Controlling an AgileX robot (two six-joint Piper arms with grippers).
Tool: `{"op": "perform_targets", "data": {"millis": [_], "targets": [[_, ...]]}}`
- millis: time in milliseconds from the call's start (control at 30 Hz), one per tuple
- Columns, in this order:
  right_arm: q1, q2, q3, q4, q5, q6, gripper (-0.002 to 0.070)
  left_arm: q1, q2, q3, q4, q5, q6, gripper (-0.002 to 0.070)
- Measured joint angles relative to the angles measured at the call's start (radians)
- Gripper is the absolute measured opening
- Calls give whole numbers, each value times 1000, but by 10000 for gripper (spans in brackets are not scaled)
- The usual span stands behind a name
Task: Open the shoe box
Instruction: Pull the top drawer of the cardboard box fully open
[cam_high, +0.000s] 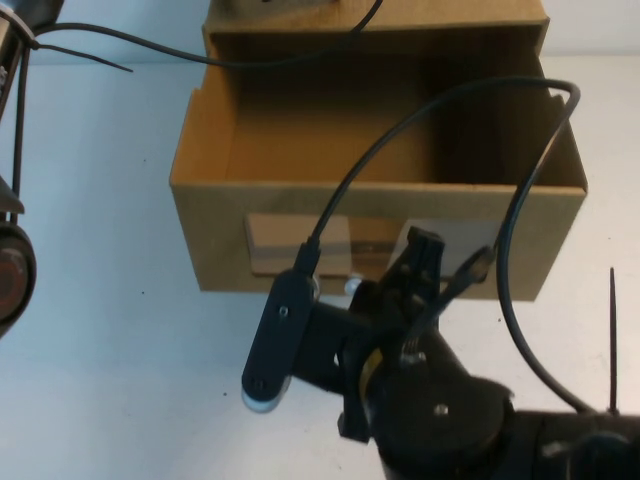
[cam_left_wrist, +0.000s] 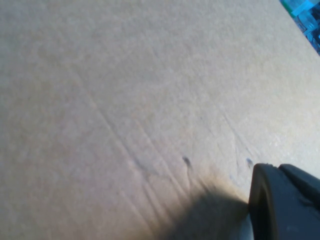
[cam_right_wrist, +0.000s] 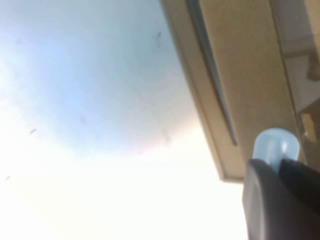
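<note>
The brown cardboard shoe box (cam_high: 380, 240) stands open in the middle of the table. Its lid (cam_high: 380, 15) is still over the far side and the inside is bare. My right gripper (cam_high: 425, 245) is shut, right against the outside of the box's front wall beside a taped patch. In the right wrist view that gripper (cam_right_wrist: 280, 162) shows two dark fingers pressed together, a pale blue tip at their end, next to the box's wall (cam_right_wrist: 240, 75). My left gripper (cam_left_wrist: 287, 172) hangs close over a tan surface; the left arm (cam_high: 10, 270) sits at the table's left edge.
Black cables (cam_high: 520, 200) loop from the right arm over the box's front right corner, and another crosses the lid. The right wrist camera (cam_high: 275, 335) sticks out to the left of the arm. White table (cam_high: 100, 200) lies to the left of the box.
</note>
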Motion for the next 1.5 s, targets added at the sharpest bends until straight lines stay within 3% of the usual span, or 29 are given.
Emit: {"op": "perform_targets", "data": {"millis": [300,567,667,833,933,1100,1500], "targets": [[114,-35,0,109,130,-8,10,0,0,0,0,0,0,-5],[127,-41,0,117,137,-7,15,0,0,0,0,0,0,-5],[127,-41,0,121,137,-7,55,0,0,0,0,-2,0,-5],[115,-41,0,110,142,-4,201,0,0,0,-2,-2,0,-5],[100,-41,0,106,158,-2,232,0,0,0,-2,-4,0,-5],[99,-41,0,119,176,-2,242,0,0,0,-2,-5,0,-5],[151,-158,-45,361,242,-14,234,0,-17,0,10,-3,0,-5]]}}
